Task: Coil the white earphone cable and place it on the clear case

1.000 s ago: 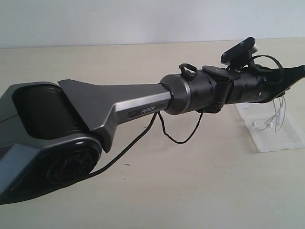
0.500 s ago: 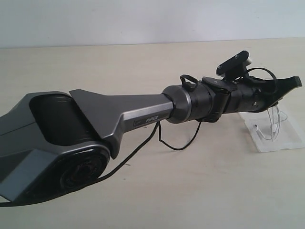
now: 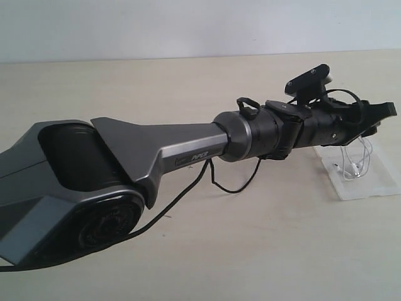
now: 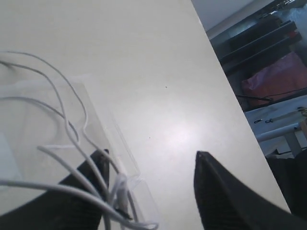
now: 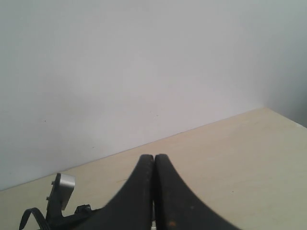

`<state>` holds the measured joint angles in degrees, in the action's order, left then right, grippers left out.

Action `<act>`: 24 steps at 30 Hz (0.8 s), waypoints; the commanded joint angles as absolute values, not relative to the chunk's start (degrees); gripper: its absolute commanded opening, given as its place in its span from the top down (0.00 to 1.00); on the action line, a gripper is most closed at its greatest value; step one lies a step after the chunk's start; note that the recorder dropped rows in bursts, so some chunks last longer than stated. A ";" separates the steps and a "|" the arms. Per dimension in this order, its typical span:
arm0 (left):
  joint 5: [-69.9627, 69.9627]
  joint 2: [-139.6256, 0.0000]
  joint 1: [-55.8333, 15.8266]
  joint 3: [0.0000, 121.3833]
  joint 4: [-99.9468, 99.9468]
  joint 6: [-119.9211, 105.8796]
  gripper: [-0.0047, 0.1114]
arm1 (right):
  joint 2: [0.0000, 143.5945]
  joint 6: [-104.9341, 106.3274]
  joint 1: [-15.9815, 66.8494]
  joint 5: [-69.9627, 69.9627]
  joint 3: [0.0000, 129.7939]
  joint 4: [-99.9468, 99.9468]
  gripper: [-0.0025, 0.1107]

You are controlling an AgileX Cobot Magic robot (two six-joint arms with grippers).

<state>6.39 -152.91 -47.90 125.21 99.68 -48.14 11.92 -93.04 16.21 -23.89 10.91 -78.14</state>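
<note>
The clear case (image 3: 369, 182) lies flat on the table at the right. The white earphone cable (image 3: 356, 160) hangs over one finger of my left gripper, its lower part on the case. My left gripper (image 3: 380, 118) hovers just above the case, jaws open, nothing pinched between them. In the left wrist view the gripper (image 4: 151, 153) stands partly open. Strands of the cable (image 4: 72, 136) cross in front of one finger (image 4: 81, 191) and lie over the case (image 4: 112, 139). My right gripper (image 5: 154, 156) is shut and empty, held up off the table, and is out of the exterior view.
My left arm (image 3: 156, 147) stretches across the scene from the lower left, with its black cable (image 3: 232, 185) hanging under the wrist. The case sits near the table's right edge. A pale wall (image 3: 188, 25) stands behind the table.
The left gripper dipped toward the case, then its jaws opened. The cable, which hung from the shut jaws, now hangs over one finger, its lower part on the case. The right gripper stayed shut.
</note>
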 commanded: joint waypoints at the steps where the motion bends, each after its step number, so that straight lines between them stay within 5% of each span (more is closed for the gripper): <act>1: 5.67 -152.56 -47.85 125.60 99.95 -49.19 0.50 | 11.72 -92.63 15.98 -24.08 10.70 -78.04 0.98; 24: 7.63 -152.85 -47.85 125.96 81.45 -50.73 0.50 | 11.72 -92.63 15.98 -23.65 10.70 -77.92 0.98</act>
<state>5.79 -152.91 -47.90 125.65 84.71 -50.56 11.92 -93.04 16.21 -23.89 10.91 -77.67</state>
